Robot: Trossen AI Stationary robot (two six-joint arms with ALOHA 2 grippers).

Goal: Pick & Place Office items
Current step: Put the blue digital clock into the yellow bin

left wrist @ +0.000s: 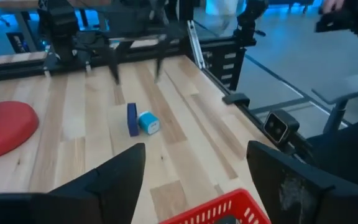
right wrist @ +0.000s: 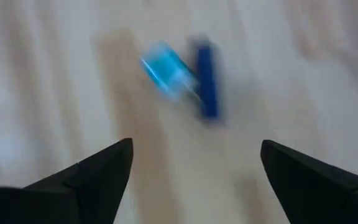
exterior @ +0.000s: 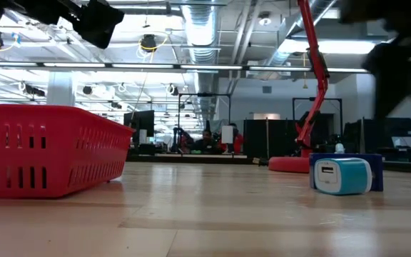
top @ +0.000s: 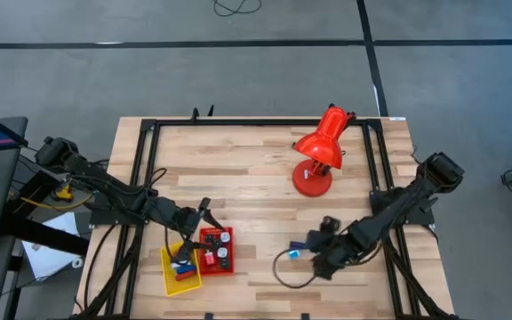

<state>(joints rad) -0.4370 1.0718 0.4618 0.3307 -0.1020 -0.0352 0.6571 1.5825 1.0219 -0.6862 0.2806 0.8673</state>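
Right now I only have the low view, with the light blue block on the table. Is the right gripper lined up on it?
Observer: Yes. In the right wrist view the light blue block lies ahead, between the right gripper's open fingers, untouched.
Operator: And the left gripper?
Observer: From above, the left gripper hangs open at the red tray's edge.
Operator: Anything behind that tray?
Observer: A yellow tray lies against it, and both hold small pieces.

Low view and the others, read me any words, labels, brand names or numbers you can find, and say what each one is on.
No text can be read in any view.
The light blue item shows only a plain white face, no lettering visible.
The red basket and red lamp show no marks.
Background room: too far to read anything.
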